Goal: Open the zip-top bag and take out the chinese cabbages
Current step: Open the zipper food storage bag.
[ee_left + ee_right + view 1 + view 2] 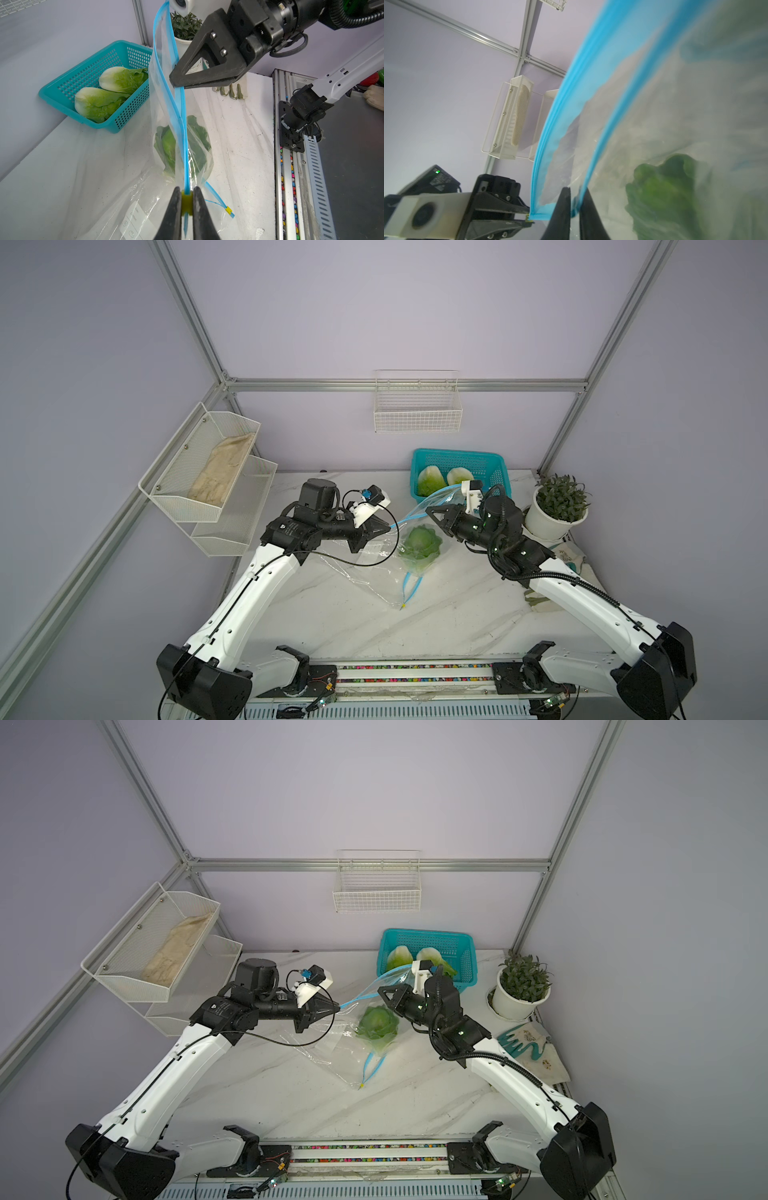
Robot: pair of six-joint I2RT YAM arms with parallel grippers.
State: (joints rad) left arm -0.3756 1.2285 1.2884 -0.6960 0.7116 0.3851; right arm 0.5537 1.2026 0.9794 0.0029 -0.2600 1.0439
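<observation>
Your left gripper (186,192) is clamped narrow on the small yellow slider tab (186,202) of the zip. Your right gripper (576,193) is pinched shut on one lip of the blue zip strip (184,128), just along from the slider. The clear zip-top bag (365,568) hangs between them at the centre of the frame in both top views, its mouth partly parted. Inside it, the rounder dark-green cabbage head (419,545) sits low, just right of centre, seemingly resting on the white marble-patterned table (457,614). The two pale elongated cabbage heads (432,481) already lie in the teal plastic lattice basket (490,460), above the bag toward the back wall.

Watch these:
- The right pinch holds only thin, slick film. If you pull the arms apart hard, the lip may slide out and the mouth will likely fall shut.
- The slider grip is small. A sideways tug could pop the tab off the track or out of the jaws.
- If you lift, the head's weight loads both pinches and the film may stretch or tear at the strip.
- Both grippers are occupied. Whichever you free to reach in, expect the mouth to sag over the cabbage.
- The bag hangs close to the basket, so a wide swing could snag or shove it.
</observation>
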